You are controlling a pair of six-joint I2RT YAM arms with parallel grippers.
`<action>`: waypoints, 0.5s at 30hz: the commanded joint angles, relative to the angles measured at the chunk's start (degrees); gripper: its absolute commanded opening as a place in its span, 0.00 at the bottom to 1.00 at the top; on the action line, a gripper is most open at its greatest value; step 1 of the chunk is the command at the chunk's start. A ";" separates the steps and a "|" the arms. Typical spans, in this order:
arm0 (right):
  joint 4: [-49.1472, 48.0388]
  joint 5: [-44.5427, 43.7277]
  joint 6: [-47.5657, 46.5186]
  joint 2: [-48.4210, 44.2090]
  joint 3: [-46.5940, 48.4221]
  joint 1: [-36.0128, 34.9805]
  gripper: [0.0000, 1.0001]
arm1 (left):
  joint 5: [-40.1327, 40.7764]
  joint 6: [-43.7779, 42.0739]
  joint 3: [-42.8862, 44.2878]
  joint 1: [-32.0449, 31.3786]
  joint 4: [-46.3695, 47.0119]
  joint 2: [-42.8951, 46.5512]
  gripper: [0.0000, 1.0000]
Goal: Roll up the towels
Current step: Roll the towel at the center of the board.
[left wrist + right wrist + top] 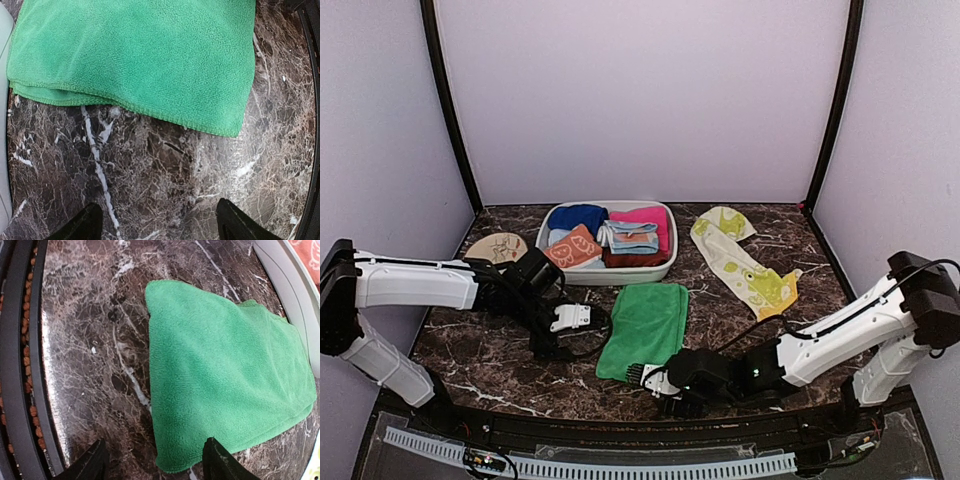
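Observation:
The bright green towel [642,328] lies folded flat on the marble table in front of the tray. It fills the top of the left wrist view [135,60] and the right of the right wrist view [225,375]. The cream-white towel with yellow-green shapes [738,262] lies spread out at the back right. My left gripper [588,322] is open and empty beside the green towel's left edge, over bare table [157,227]. My right gripper [645,376] is open at the towel's near edge, and its jaws straddle a near corner of the towel [155,465].
A white tray [665,268] behind the green towel holds an orange patterned cloth [573,247], a blue cloth [577,216], a pink cloth [642,218] and others. A round tan disc [498,245] lies to its left. A black rail [20,365] runs along the table's near edge.

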State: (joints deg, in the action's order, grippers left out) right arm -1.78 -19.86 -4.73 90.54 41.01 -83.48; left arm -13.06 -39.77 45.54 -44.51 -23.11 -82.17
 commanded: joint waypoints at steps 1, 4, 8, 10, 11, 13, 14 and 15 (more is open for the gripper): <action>-2.56 -2.50 -3.83 4.71 2.35 0.36 0.59 | -1.06 0.33 -1.18 0.21 -0.82 2.60 0.81; -3.45 -1.50 -3.16 5.69 2.32 1.39 0.48 | -1.23 0.09 -1.58 0.21 -0.54 2.59 0.81; -3.15 -0.20 -1.32 5.34 1.84 2.60 0.24 | -1.29 -0.33 -1.36 0.21 -0.65 2.54 0.80; -2.70 1.71 0.42 4.96 1.78 3.77 0.15 | -1.95 -0.66 -0.65 0.21 -1.10 2.55 0.79; -2.22 2.83 1.80 4.68 1.80 4.40 0.10 | -2.51 -0.76 -0.28 0.21 -1.45 2.54 0.79; -1.50 7.06 5.19 3.73 2.05 6.62 0.01 | -4.15 -1.12 0.71 0.21 -2.34 2.48 0.78; -1.35 10.13 6.88 3.23 2.07 7.94 0.00 | -5.22 -1.32 1.33 0.21 -2.90 2.39 0.78; -1.39 13.81 8.86 2.48 2.08 9.48 0.00 | -6.36 -1.44 2.18 0.10 -3.56 2.18 0.77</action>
State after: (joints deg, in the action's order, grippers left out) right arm -3.29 -16.03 -3.11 95.74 42.44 -78.26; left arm -14.74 -40.10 44.99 -44.51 -23.53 -80.97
